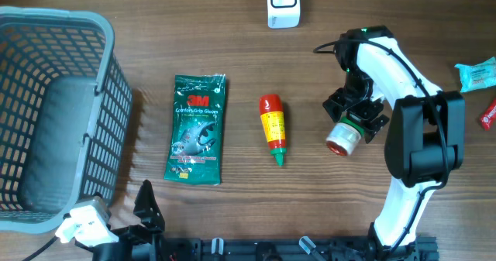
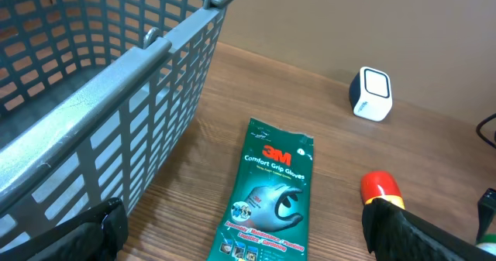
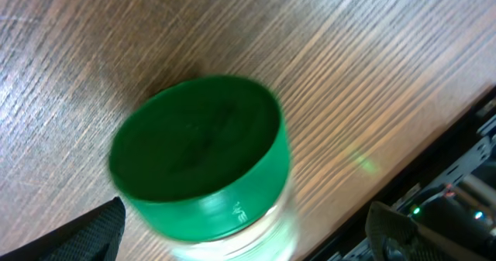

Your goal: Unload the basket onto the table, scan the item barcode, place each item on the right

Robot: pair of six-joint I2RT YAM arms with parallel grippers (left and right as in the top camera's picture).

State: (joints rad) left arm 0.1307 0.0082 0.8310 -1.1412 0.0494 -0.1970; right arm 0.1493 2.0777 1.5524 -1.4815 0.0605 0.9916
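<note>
Both jaws wide, jar on the tabletop under the right arm!
Overhead: jar (image 1: 342, 139) at 5 o'clock from the scanner (image 1: 283, 4), right gripper (image 1: 355, 120) just over it. Left wrist: left gripper (image 2: 256, 231) spread above the glove packet (image 2: 267, 191). Right wrist: blurred green lid (image 3: 198, 149) between parted fingers (image 3: 97, 231).

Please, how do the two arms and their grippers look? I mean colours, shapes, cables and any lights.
The right arm has rounded white links and blocky black joints, a thin black cable looping beside it and a small green light. The right gripper and left gripper are black, with rough matt fingers. Of the left arm a white piece and some black parts show.
</note>
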